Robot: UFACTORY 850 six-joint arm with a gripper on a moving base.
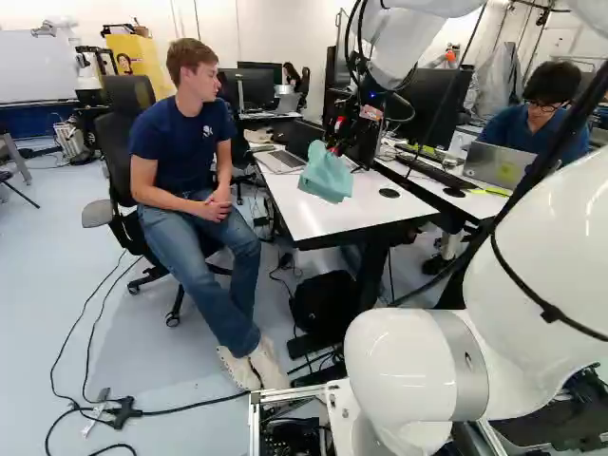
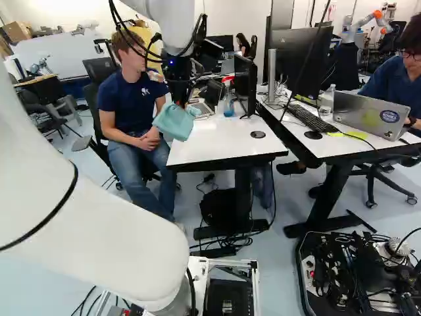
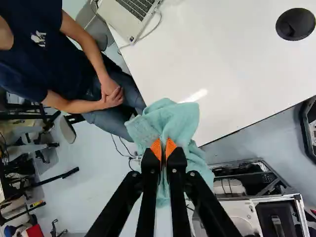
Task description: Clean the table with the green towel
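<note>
Towel [image 3: 173,116] in hand [image 2: 180,101], round sticker [image 2: 389,116] on laptop [image 2: 355,113]

The towel [image 3: 170,121] is of a pale blue-green colour. The gripper [image 2: 179,91] is black, and its pads [image 3: 156,148] are bright orange. The arm [image 2: 99,230] is white with thin black bands. The table [image 3: 247,64] is white with black edge; the laptop [image 3: 129,17] is silver, with dark keys.
</note>
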